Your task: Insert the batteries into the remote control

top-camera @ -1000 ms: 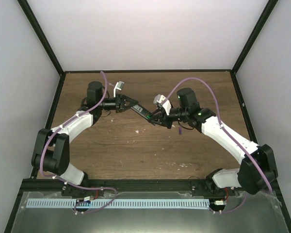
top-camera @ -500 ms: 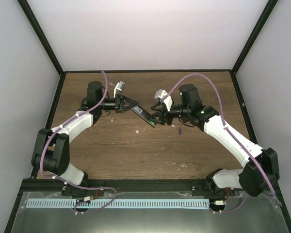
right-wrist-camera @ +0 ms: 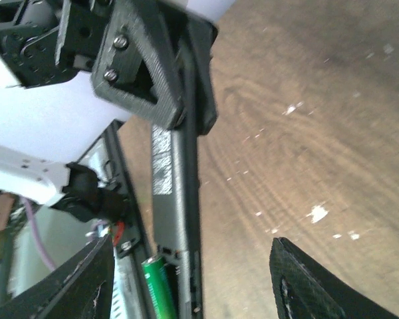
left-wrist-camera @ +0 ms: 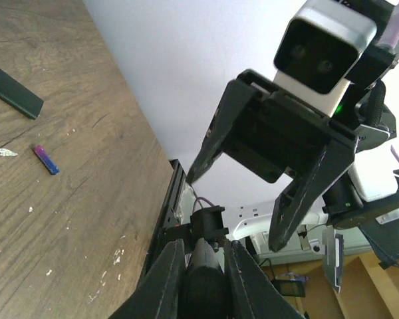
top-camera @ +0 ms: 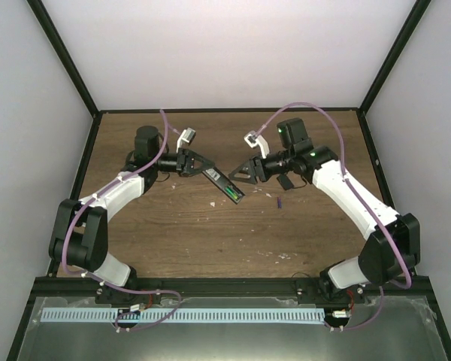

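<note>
From above, the left claw (top-camera: 201,167) is clenched on the upper end of the remote control (top-camera: 224,183), which slants down to the right at mid-frame over the tabletop (top-camera: 210,233). The green battery (top-camera: 235,195) sits at its lower end. The right claw (top-camera: 239,173) is released and empty, just beside the remote.

In the left wrist view, the purple battery (left-wrist-camera: 45,159) lies loose at the left edge, near a black slab (left-wrist-camera: 14,93) that may be the cover.

In the right wrist view, the green cell shows at the bottom of the frame, sticking out of the rigid bar at a tilt.

The purple cell looks light, smooth and apt to roll, so pinch it across its middle. The remote is held by one end only and may lever under pressure.
</note>
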Robot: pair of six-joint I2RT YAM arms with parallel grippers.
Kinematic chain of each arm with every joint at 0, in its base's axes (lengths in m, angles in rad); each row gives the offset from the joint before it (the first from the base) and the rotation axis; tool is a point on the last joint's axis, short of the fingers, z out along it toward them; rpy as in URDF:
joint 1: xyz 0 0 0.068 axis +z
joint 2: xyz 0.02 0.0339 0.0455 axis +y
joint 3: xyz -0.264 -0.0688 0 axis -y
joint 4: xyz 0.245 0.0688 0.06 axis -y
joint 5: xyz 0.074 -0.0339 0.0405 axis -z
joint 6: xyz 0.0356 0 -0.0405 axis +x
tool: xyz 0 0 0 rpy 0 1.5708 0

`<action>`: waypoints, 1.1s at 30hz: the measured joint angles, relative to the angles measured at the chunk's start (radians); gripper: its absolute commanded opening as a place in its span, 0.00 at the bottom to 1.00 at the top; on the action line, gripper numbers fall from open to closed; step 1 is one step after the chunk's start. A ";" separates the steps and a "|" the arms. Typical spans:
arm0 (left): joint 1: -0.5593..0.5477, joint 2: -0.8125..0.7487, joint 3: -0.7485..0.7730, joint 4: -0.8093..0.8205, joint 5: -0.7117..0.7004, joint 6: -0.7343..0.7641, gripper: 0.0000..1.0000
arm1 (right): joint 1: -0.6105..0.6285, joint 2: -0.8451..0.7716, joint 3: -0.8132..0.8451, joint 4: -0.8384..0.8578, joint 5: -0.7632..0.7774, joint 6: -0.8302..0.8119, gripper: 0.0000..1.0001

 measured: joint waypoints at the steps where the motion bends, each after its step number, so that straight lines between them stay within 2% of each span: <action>1: 0.000 0.000 0.000 0.000 0.004 0.001 0.00 | 0.000 0.001 -0.002 -0.014 -0.019 0.014 0.56; 6: 0.000 0.000 0.011 -0.014 0.018 0.009 0.00 | 0.000 -0.003 -0.054 -0.021 -0.142 0.091 0.56; 12: 0.000 0.000 0.034 -0.031 0.021 0.027 0.00 | 0.000 0.004 -0.092 -0.026 -0.214 0.140 0.55; 33: -0.001 0.000 0.069 -0.164 0.012 0.142 0.00 | 0.000 0.085 -0.093 0.019 -0.282 0.227 0.44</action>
